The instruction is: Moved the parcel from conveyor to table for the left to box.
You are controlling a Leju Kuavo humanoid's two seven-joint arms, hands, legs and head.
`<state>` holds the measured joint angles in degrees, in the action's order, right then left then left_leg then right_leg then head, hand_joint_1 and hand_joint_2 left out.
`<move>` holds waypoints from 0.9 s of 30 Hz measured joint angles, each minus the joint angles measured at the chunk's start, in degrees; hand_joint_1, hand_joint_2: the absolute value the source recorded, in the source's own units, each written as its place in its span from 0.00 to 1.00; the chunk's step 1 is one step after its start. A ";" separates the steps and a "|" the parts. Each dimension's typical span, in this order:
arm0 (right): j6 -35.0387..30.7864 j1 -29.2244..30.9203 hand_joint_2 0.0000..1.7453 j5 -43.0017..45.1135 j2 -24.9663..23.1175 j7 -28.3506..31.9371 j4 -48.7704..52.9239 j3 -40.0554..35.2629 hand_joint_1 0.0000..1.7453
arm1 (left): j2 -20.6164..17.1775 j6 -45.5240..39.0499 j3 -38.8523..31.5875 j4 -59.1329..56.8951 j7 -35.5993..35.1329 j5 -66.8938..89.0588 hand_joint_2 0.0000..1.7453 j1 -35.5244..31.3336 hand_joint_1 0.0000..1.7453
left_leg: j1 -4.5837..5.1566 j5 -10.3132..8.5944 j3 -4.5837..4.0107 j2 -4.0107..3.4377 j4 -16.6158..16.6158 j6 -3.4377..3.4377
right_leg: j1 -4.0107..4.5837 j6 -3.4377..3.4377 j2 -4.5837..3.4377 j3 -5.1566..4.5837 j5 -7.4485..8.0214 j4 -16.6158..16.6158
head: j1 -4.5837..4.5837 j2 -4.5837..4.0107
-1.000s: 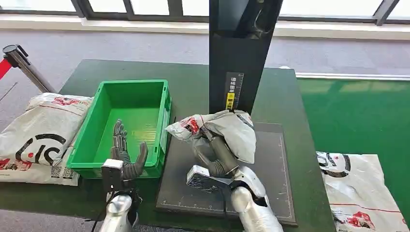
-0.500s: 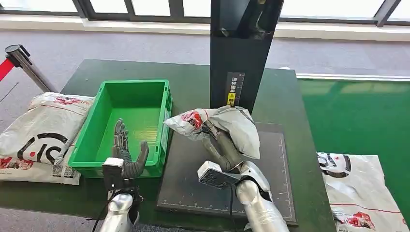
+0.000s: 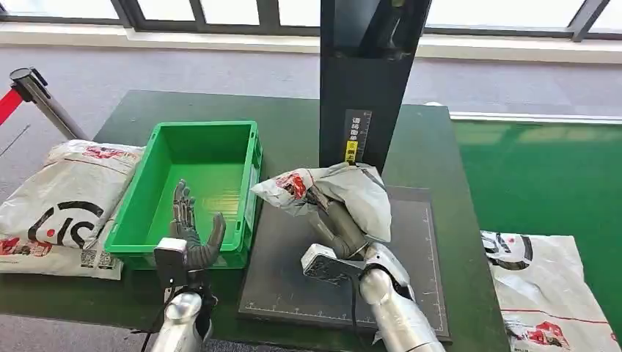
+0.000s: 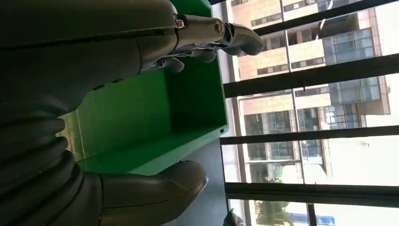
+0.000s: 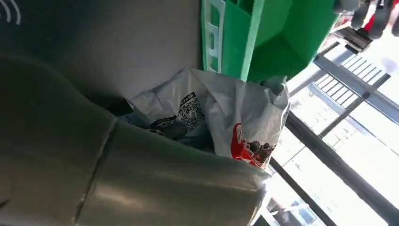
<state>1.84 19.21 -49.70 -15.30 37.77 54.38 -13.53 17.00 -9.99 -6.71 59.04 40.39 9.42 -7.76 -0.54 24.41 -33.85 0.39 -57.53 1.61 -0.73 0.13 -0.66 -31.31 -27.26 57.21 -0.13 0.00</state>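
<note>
The right hand (image 3: 334,220) grips the crumpled grey-white plastic mailer parcel with red print (image 3: 330,192), holding it raised over the dark gridded mat (image 3: 414,293) on the green-topped counter (image 3: 293,125), just beside the right wall of the green plastic crate (image 3: 202,158). The step in hand looks to be the set-down, and it would go best by lowering the parcel flat onto the mat near the crate, within reach of the left hand (image 3: 192,231), rather than against the black upright post (image 3: 367,81) behind it. The left hand waits open, fingers spread, at the crate's near wall. Loosen the hold only once the soft bag rests fully, since a slack mailer can snag on fingers and drag away with them.
</note>
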 measured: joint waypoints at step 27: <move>-4.09 3.31 0.00 5.73 1.44 -1.89 -7.92 -3.91 0.00 | -0.07 -0.68 0.13 -1.07 -0.02 -1.55 1.00 -0.74 0.00 | 0.00 -0.15 0.01 0.23 0.00 0.01 | 0.00 -0.02 0.26 0.04 0.02 0.01 | -0.04 0.00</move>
<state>-2.25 22.52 -43.97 -13.86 35.88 46.47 -17.44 16.94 -10.67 -6.58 57.96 40.37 7.87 -8.50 -0.54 24.25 -33.84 0.62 -57.53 1.63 -0.73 0.11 -0.40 -31.27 -27.23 57.22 -0.18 0.00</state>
